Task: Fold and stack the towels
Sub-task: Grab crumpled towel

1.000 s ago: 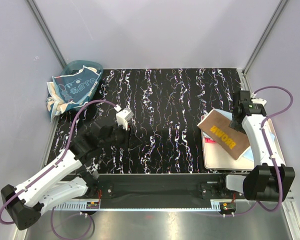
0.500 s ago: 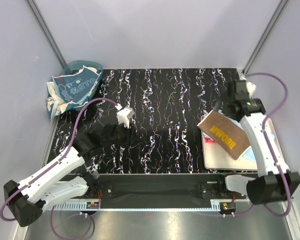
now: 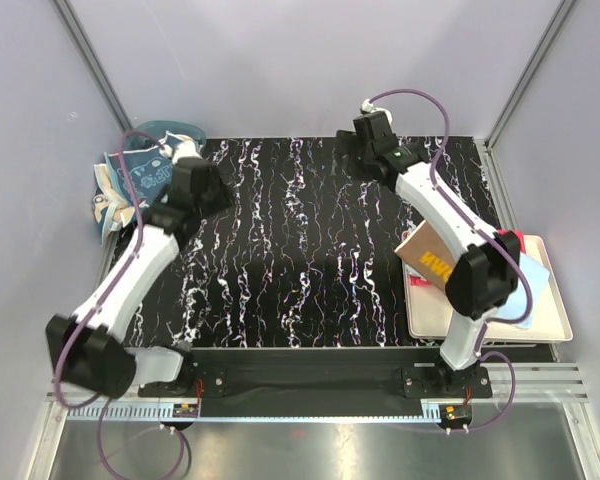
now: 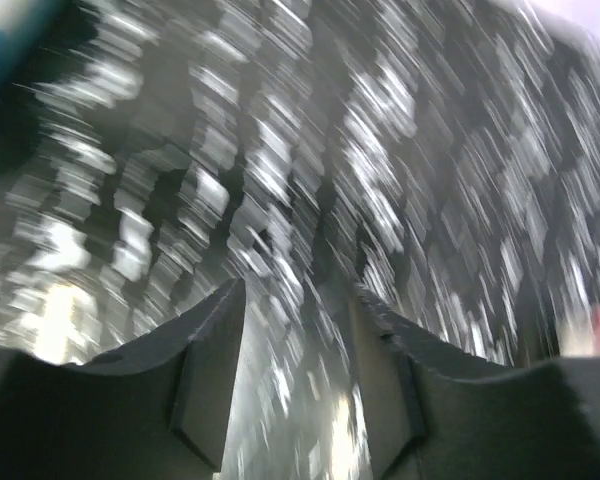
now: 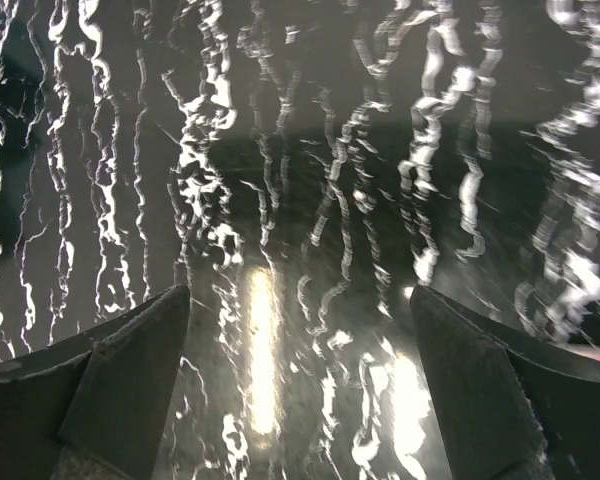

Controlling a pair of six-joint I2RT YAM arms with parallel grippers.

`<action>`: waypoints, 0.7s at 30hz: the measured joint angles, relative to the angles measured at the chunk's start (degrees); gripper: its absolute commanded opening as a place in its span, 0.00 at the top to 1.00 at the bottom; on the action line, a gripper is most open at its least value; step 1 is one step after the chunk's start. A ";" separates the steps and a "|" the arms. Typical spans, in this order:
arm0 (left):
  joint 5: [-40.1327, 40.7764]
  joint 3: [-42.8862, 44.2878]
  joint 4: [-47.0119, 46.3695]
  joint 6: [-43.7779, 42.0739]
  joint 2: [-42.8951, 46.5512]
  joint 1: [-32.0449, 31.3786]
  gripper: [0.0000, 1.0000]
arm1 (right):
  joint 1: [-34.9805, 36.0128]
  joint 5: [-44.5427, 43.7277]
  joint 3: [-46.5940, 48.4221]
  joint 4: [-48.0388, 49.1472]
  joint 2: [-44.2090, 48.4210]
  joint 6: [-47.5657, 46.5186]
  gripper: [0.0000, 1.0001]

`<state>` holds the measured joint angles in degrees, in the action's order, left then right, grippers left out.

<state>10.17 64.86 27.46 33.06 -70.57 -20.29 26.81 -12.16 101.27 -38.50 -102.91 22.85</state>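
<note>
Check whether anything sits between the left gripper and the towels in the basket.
Nothing visible does. The left gripper is open right beside the basket, and the towels lie uncovered in it.

Overhead view, wrist views close above table (image 3: 310, 230)

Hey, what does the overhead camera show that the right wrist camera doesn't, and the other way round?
Only the overhead: the teal basket holding crumpled towels at far left, and the cream tray with folded towels at right. Only the right wrist: the right gripper close up, open, nothing between its fingers. Both: the black, white-veined tabletop.
</note>
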 measured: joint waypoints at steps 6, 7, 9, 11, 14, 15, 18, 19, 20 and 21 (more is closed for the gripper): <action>8.72 9.99 -1.46 4.55 -14.51 13.55 0.43 | 0.70 5.86 0.24 4.42 -5.95 -0.85 0.02; 9.68 11.61 -1.42 5.22 -16.87 15.37 0.43 | 0.94 6.80 -0.50 5.38 -6.10 -0.87 0.02; 11.21 14.19 -1.40 6.27 -21.24 17.97 0.43 | 1.36 8.39 -1.73 6.95 -6.14 -1.03 0.02; 12.68 16.79 -1.16 7.15 -25.94 20.11 0.43 | 1.68 9.46 -2.75 8.33 -6.23 -1.25 0.02; 13.64 19.89 0.04 7.61 -31.34 21.79 0.43 | 1.77 10.58 -3.91 10.23 -6.51 -1.68 0.02; 13.86 20.50 0.13 7.63 -32.57 22.18 0.43 | 1.75 10.78 -3.93 10.32 -6.73 -1.88 0.02; 14.36 21.88 0.42 7.63 -36.11 23.47 0.43 | 1.75 11.28 -3.93 10.43 -6.97 -2.34 0.02; 14.56 22.25 0.55 7.63 -37.00 23.85 0.43 | 1.75 11.45 -3.93 10.49 -6.97 -2.45 0.02; 14.64 22.45 0.55 7.63 -37.73 24.22 0.43 | 1.75 11.85 -3.93 10.60 -6.99 -2.51 0.02; 14.67 22.51 0.59 7.61 -38.23 24.48 0.43 | 1.75 11.91 -3.93 10.82 -6.97 -2.54 0.02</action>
<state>24.84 87.37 28.05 40.66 -108.79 4.19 28.56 -0.25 97.34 -27.68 -109.89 20.32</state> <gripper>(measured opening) 0.573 0.975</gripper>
